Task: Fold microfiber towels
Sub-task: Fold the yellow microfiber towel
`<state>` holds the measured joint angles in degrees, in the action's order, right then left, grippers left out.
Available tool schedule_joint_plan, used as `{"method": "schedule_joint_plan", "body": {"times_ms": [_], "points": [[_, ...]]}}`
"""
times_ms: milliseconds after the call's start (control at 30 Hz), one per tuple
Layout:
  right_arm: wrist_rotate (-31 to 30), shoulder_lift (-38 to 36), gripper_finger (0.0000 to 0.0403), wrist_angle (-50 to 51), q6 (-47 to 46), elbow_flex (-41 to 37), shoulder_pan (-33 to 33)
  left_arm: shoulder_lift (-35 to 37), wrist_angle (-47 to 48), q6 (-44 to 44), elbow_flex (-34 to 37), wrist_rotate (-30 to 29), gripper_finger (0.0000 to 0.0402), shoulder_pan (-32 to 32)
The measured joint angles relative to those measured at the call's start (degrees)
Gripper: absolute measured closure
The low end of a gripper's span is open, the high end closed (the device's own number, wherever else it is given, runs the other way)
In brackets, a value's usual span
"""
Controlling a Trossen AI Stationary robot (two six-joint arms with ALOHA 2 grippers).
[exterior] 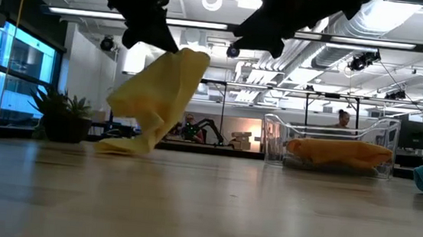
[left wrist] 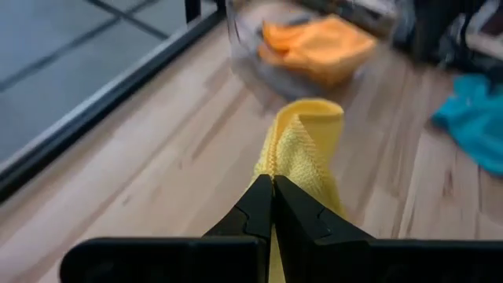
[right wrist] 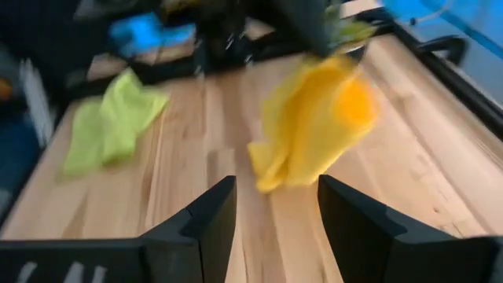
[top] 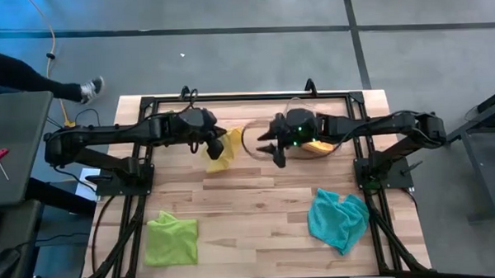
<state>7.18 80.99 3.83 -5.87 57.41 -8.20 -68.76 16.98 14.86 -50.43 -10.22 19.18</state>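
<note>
A yellow towel (exterior: 160, 91) hangs from my left gripper (top: 214, 146), which is shut on it above the far middle of the table. My right gripper (top: 277, 154) stands open a little to the towel's right, and its wrist view shows the yellow towel ahead, beyond its fingers (right wrist: 212, 216). A lime green towel (top: 170, 238) lies crumpled at the near left. A teal towel (top: 339, 218) lies crumpled at the near right. An orange towel (top: 318, 145) lies inside the clear bin (top: 300, 121) at the far right. My left gripper pinches the yellow towel's bunched upper end (left wrist: 277, 169) between its two shut fingers, which slant down from the table's left. How many layers it has cannot be told. The towel hangs slack below the fingers, and its lower end (exterior: 121, 147) lies on the table.
A small potted plant (exterior: 62, 117) stands beyond the table, at the left in the low view. The black frame rail (top: 246, 96) runs along the far edge. Bare wood (top: 250, 213) lies between the green and teal towels. A person's leg (top: 56, 86) shows on the floor beyond the table.
</note>
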Motion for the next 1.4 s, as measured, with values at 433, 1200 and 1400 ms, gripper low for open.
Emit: {"method": "schedule_joint_plan", "body": {"times_ms": [433,1200,1400], "points": [[-9.6,1.1,0.0231,5.6,9.4,0.0,10.3,1.7,-4.9,5.6,0.0,-1.3,0.0401,-1.7],[-29.1,14.4,0.0231,-14.8,-2.7,-0.1,10.4,0.7,-12.1,15.6,0.0,-8.8,0.0401,-5.7],[-27.7,14.4,0.0231,-17.6,-4.5,-0.1,10.4,0.7,-12.7,16.1,0.0,-11.1,0.0401,-5.7]]}}
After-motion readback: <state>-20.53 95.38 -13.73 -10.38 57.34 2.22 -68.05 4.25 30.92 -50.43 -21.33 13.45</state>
